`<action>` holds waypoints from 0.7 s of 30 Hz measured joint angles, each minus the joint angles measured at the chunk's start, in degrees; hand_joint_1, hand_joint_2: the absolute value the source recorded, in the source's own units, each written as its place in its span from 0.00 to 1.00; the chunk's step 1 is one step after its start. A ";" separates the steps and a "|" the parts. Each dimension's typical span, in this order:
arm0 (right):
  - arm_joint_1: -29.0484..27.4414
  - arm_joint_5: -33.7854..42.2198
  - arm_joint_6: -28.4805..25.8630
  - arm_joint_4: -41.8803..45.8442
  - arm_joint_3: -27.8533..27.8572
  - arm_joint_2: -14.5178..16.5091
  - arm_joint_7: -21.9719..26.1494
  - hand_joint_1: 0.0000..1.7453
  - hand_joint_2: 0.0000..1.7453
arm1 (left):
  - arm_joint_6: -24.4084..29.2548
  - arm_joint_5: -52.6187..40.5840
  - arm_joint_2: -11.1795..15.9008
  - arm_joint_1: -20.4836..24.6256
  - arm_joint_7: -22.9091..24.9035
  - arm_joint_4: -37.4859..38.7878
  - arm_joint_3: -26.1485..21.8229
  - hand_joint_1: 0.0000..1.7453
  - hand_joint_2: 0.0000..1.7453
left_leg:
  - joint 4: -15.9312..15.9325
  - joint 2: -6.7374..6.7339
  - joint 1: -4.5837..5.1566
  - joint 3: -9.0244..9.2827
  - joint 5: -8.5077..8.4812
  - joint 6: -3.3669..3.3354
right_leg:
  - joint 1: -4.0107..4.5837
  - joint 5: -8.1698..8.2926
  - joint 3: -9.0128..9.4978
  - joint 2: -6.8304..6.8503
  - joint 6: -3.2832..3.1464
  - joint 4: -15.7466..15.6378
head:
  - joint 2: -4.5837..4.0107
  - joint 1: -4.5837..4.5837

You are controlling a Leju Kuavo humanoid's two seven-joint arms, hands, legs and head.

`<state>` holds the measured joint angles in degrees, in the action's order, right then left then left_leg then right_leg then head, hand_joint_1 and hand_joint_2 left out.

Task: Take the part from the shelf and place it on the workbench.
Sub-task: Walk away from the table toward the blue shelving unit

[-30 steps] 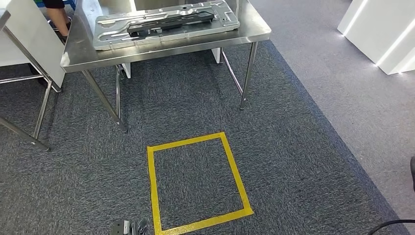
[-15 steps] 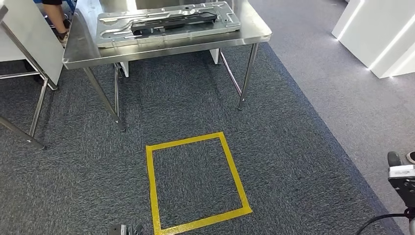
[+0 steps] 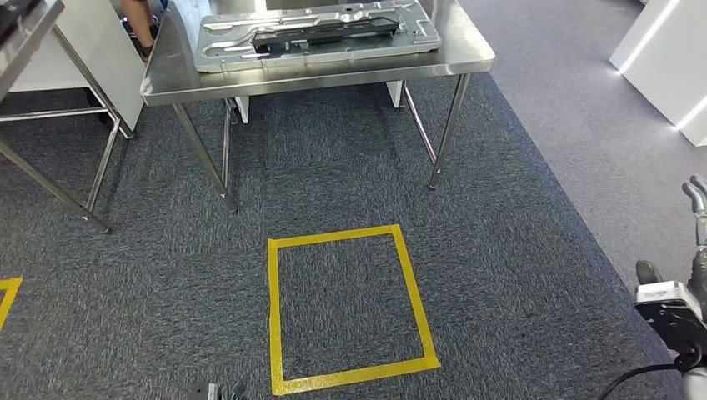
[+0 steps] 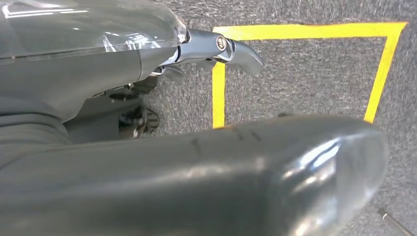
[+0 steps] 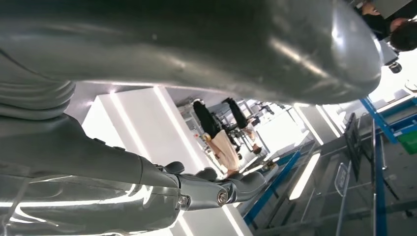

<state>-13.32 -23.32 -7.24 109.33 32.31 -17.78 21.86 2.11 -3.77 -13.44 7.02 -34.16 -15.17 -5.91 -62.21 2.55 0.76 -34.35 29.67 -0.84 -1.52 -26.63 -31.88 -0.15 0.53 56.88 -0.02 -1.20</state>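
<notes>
A flat silver metal panel [image 3: 317,33] with a black piece lying along it rests on the steel workbench [image 3: 317,77] at the top of the head view. My right hand [image 3: 699,217] comes in at the right edge, far from the bench and holding nothing. In the right wrist view its thumb [image 5: 196,44] and fingers [image 5: 236,189] stand apart around air. My left hand [image 3: 223,391] peeks in at the bottom edge. The left wrist view shows that hand [image 4: 88,83] over the carpet, fingers [image 4: 236,51] apart from the thumb [image 4: 221,172], nothing in it.
A yellow taped square [image 3: 346,304] marks the dark carpet in front of the bench. A second steel table [image 3: 33,33] stands at the left, with another yellow corner [image 3: 7,293] on the floor. A person's legs [image 3: 137,21] show behind the bench. White lit blocks [image 3: 667,58] stand at the right.
The whole picture has shifted right, so the camera has turned. My right arm has come further into view at the right edge. The panel lies as before on the bench.
</notes>
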 joint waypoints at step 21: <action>1.22 1.32 1.98 -2.22 -0.44 -0.01 -0.04 0.00 0.00 | 1.19 0.07 -0.20 -0.21 -0.15 0.00 0.07 0.00 0.00 | 4.85 1.10 -0.44 2.33 -3.49 -2.03 | 0.03 -5.49 -5.39 0.04 2.48 13.18 | 0.00 0.08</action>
<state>-12.10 -21.99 -5.26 107.11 31.87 -17.78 21.82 3.30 -3.70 -13.64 6.81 -34.30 -15.17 -5.85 -57.36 3.65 0.32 -32.02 26.18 -2.87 -1.49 -32.11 -37.26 -0.11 3.01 70.07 -0.02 -1.11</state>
